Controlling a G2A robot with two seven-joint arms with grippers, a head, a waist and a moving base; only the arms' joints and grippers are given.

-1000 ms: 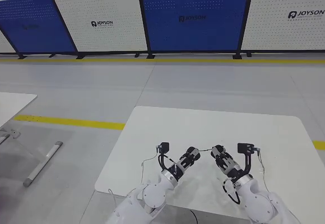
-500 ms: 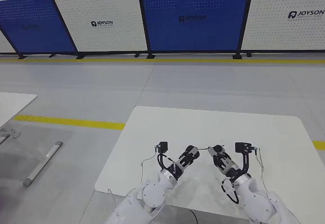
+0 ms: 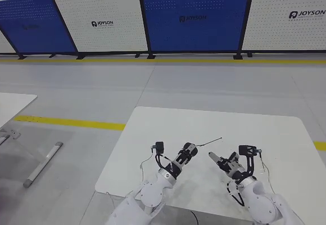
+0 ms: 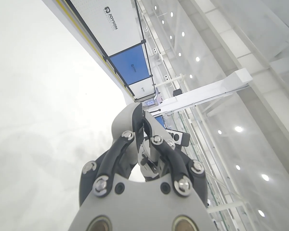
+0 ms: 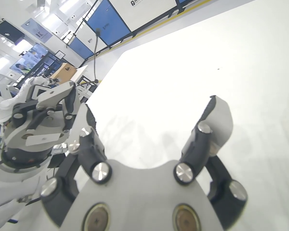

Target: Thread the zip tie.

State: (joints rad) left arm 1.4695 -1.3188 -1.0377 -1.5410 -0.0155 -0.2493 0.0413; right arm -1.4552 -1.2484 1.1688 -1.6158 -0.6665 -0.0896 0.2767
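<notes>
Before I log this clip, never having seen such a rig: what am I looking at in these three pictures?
This is a two-armed robot working at a white table. One picture looks down from a camera above its arms. The other two come from a camera on each wrist, so each shows that arm's own claw up close. The left claw is shut on a thin dark zip tie, which sticks out past its tip, above the table. The right claw is open and holds nothing. Its wrist picture also shows the left arm with the tie.
</notes>
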